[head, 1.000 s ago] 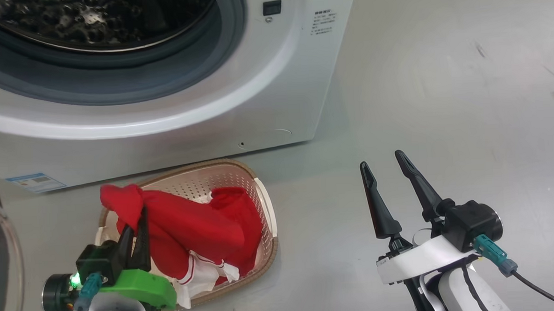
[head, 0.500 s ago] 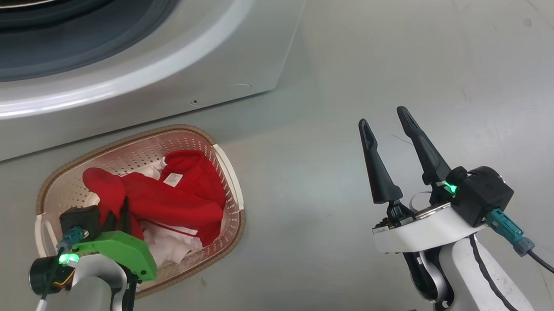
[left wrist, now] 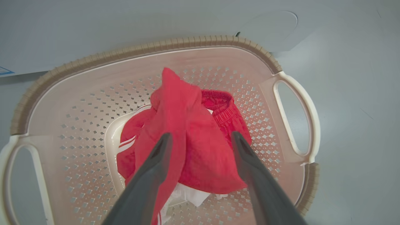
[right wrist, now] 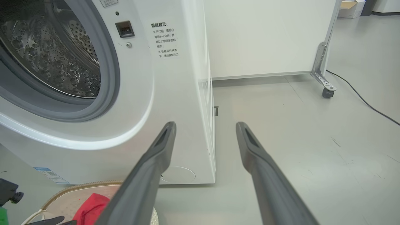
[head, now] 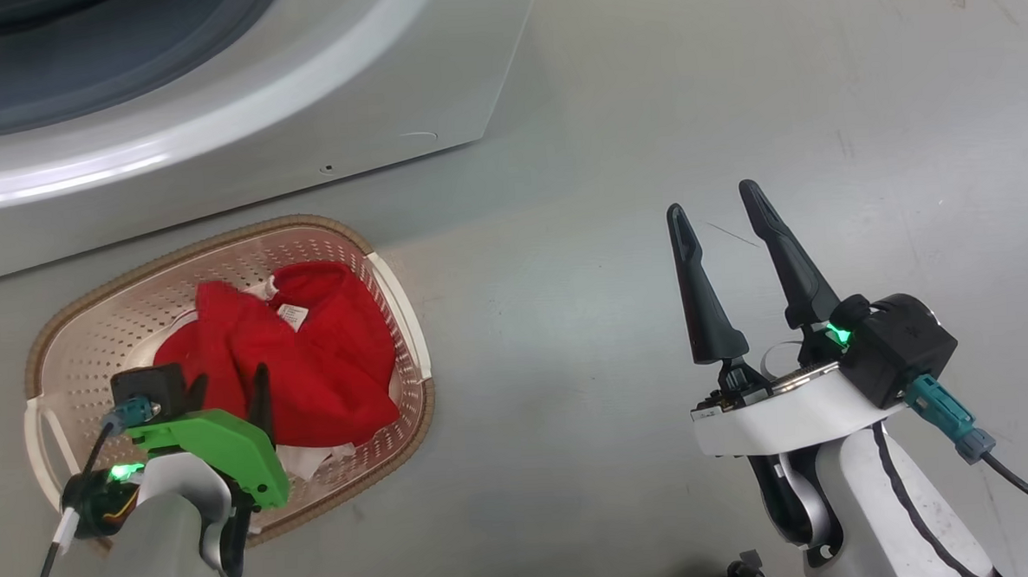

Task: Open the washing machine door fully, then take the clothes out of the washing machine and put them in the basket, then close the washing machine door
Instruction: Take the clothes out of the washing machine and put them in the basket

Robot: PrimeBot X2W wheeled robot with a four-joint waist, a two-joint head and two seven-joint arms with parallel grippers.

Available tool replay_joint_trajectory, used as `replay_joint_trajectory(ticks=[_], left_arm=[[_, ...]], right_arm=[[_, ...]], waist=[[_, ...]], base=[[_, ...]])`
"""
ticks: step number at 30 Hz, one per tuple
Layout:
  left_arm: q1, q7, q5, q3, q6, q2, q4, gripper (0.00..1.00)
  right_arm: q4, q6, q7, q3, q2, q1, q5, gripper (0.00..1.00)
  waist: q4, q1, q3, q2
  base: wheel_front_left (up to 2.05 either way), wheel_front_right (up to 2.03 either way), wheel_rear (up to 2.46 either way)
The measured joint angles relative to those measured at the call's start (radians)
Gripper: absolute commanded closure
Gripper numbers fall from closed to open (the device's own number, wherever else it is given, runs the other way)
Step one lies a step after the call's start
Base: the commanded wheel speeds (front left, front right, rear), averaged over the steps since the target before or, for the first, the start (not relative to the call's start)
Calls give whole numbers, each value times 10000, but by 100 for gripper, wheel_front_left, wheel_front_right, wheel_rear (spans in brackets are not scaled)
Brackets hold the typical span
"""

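Note:
The cream basket (head: 217,236) stands on the floor in front of the white washing machine (head: 212,137). Red clothes (head: 309,358) with some white cloth lie heaped inside it. My left gripper (head: 227,379) hangs open over the heap at the basket's near side. In the left wrist view the left gripper (left wrist: 201,135) straddles a raised fold of the clothes (left wrist: 187,103), which leans on one finger, inside the basket (left wrist: 156,47). My right gripper (head: 711,200) stands open over bare floor to the right, holding nothing. The washing machine door is out of view.
Past the right gripper (right wrist: 205,125), the right wrist view shows the washing machine (right wrist: 175,93) with its steel drum (right wrist: 56,56) open, the basket (right wrist: 78,187) low left, a white panel on a castor (right wrist: 326,92) and a black cable (right wrist: 359,97).
My left gripper has opened and let go of the red garment, which has sunk into the basket. The head camera has tilted down. The right gripper stays open.

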Motion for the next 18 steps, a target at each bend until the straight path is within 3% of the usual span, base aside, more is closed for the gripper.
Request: replay_joint_trajectory(ticks=[8, 18], left_arm=[[-430, -301, -65, -40, -192, -8, 573, 0], [-549, -1685, 222, -217, -453, -67, 554, 0]], right_arm=[[104, -4, 0, -67, 4, -45, -4, 0], [508, -6, 0, -819, 0, -63, -489, 0]], waist=[[77, 0, -10, 0], [480, 0, -588, 0]], base=[[0, 0, 0], [0, 0, 0]])
